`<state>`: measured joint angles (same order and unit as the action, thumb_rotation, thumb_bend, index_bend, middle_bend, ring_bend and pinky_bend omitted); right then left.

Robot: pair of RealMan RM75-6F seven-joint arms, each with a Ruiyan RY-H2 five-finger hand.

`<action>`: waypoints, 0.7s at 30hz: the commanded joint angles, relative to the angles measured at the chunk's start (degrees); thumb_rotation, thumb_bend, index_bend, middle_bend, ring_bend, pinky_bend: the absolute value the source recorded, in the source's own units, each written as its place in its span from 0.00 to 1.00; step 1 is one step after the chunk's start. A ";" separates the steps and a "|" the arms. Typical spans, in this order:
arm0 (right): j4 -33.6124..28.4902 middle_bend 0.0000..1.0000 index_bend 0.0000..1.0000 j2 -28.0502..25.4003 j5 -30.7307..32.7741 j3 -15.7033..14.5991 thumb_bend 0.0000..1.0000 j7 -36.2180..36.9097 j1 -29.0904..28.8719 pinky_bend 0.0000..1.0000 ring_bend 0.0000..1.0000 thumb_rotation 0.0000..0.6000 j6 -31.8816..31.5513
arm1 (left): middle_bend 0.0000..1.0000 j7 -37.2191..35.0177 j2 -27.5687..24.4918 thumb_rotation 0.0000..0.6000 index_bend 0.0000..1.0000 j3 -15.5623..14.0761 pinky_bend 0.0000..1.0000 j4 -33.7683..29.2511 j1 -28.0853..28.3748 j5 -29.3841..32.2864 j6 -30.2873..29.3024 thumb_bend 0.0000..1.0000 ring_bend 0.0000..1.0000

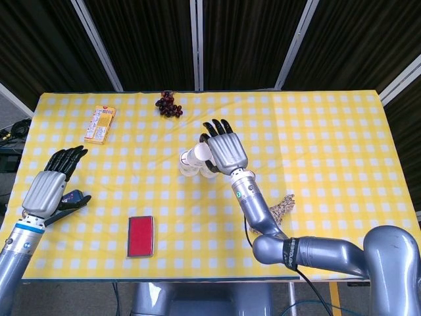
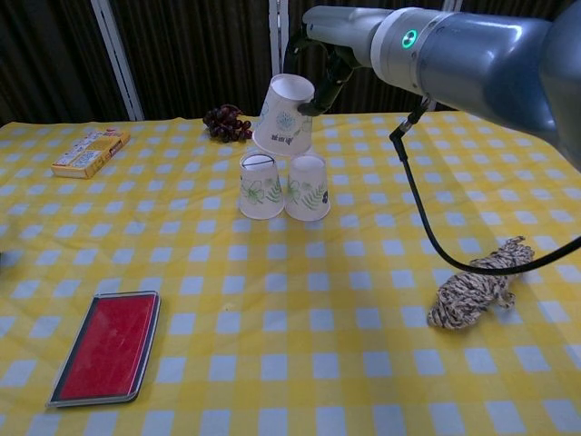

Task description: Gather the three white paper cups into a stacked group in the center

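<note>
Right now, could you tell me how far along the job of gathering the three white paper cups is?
Two upside-down white paper cups already stand side by side at the table's centre. The right hand holds the third white paper cup, tilted, in the air just above them, so it is not yet set down. Placing it on the pair is what remains. The left hand is open near the table's edge, holding nothing.

right hand (image 1: 225, 153) holding tilted cup (image 1: 195, 157) over two cups (image 1: 199, 171) mid-table, left hand (image 1: 49, 187) fingers spread over dark object (image 1: 71, 199) at left edge, red case (image 1: 140, 236), grapes (image 1: 169, 103), orange box (image 1: 100, 124), rope (image 1: 282, 207)
</note>
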<state>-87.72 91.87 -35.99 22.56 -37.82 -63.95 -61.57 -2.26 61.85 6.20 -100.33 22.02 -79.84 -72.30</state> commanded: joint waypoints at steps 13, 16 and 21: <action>6.55 0.11 0.45 3.02 3.31 -0.66 0.28 0.17 -0.95 0.00 0.00 1.00 1.60 | 0.00 0.19 -0.29 1.00 0.00 0.35 0.00 -0.15 -0.13 0.40 0.49 0.22 0.00; 7.05 0.11 0.44 3.31 3.39 -0.77 0.28 0.49 -0.95 0.00 0.00 1.00 2.03 | 0.00 -0.23 -0.35 1.00 0.00 0.50 0.00 -0.12 -0.16 0.47 0.52 0.22 0.00; 7.37 0.11 0.44 4.12 2.71 -0.45 0.28 1.48 -1.16 0.00 0.00 1.00 2.06 | 0.00 -0.51 -0.25 1.00 0.00 0.56 0.00 0.17 -0.12 0.28 0.69 0.22 0.00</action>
<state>-80.40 95.84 -33.11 22.02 -36.53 -65.05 -59.46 -2.76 61.59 6.76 -100.18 21.89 -79.56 -71.63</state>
